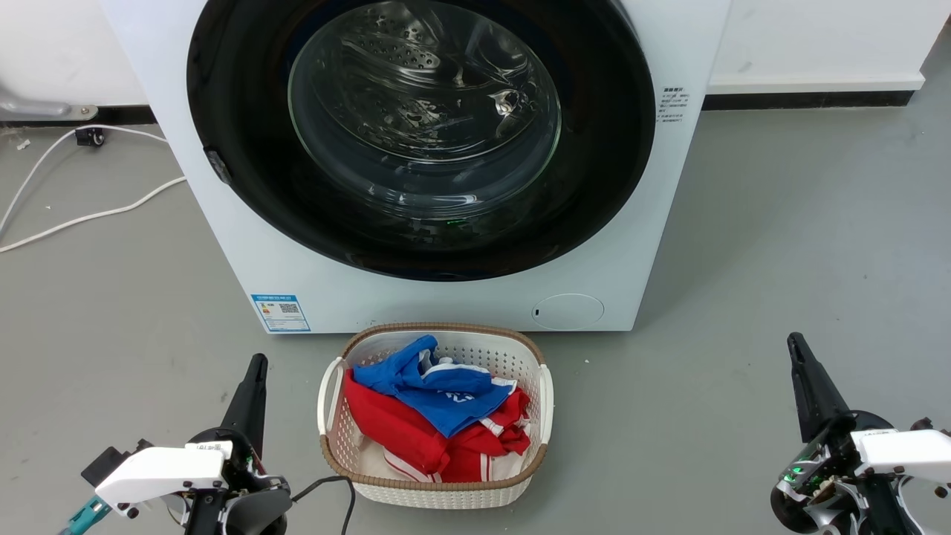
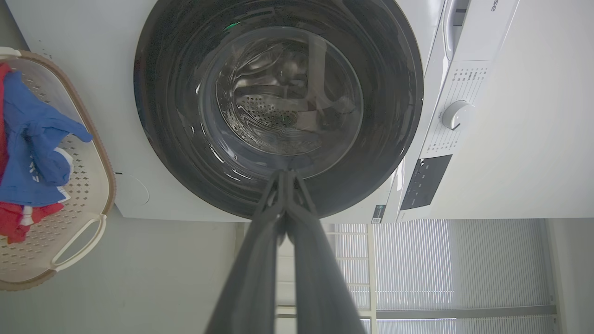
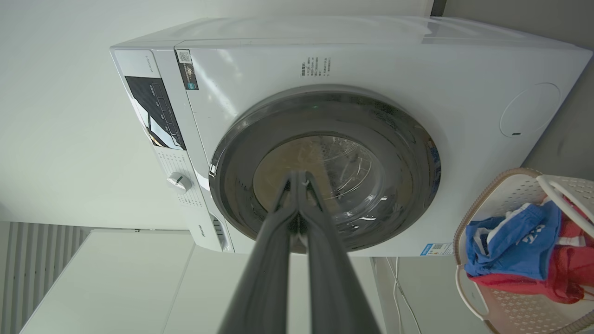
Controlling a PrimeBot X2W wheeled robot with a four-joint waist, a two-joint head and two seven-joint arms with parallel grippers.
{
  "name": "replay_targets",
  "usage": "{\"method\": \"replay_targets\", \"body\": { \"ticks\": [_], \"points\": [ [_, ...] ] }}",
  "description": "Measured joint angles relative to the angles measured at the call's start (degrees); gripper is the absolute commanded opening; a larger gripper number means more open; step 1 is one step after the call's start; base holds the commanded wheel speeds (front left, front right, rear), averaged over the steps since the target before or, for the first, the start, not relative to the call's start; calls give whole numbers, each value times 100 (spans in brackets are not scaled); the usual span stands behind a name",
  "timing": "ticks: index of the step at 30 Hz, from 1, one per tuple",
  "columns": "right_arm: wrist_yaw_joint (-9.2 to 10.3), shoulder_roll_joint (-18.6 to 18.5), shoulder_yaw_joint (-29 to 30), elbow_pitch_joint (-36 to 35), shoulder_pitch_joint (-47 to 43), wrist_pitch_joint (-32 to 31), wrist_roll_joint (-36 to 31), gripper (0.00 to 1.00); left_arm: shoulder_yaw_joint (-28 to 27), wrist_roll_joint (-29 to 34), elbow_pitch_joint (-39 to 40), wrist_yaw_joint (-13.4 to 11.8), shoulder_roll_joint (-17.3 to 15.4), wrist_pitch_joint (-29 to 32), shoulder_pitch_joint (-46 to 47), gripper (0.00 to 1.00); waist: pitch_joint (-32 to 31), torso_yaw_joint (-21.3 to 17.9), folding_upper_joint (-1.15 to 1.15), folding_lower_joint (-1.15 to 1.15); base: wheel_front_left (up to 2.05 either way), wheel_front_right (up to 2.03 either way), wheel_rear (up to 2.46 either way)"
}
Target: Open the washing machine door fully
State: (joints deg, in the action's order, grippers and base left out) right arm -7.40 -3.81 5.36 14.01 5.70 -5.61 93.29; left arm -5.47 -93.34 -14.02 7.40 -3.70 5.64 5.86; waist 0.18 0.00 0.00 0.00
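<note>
The white washing machine (image 1: 461, 305) stands straight ahead in the head view, its round glossy black washing machine door (image 1: 245, 171) lying flat against the front, closed. Through the clear glass bowl (image 1: 423, 111) I see the steel drum. My left gripper (image 1: 256, 364) is at the lower left, shut, well short of the machine. At the lower right my right gripper (image 1: 795, 343) is also shut and empty. The left wrist view looks along shut fingers (image 2: 285, 175) at the door (image 2: 162, 116). The right wrist view shows shut fingers (image 3: 297, 176) before the door (image 3: 408, 153).
A white laundry basket (image 1: 338, 453) with red and blue clothes sits on the grey floor right in front of the machine, between my two arms. White cables (image 1: 89, 215) trail on the floor at the left. A white wall with a dark skirting runs behind.
</note>
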Motion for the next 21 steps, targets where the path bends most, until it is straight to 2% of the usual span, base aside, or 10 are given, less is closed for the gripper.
{"method": "replay_targets", "body": {
  "ticks": [21],
  "points": [
    [0, 21, 31, 1, 2, -23, -15, 0, -27, 33, -1, 0, 20, 24, 2, 0, 0, 0, 0, 0, 0, 0, 0]
  ]
}}
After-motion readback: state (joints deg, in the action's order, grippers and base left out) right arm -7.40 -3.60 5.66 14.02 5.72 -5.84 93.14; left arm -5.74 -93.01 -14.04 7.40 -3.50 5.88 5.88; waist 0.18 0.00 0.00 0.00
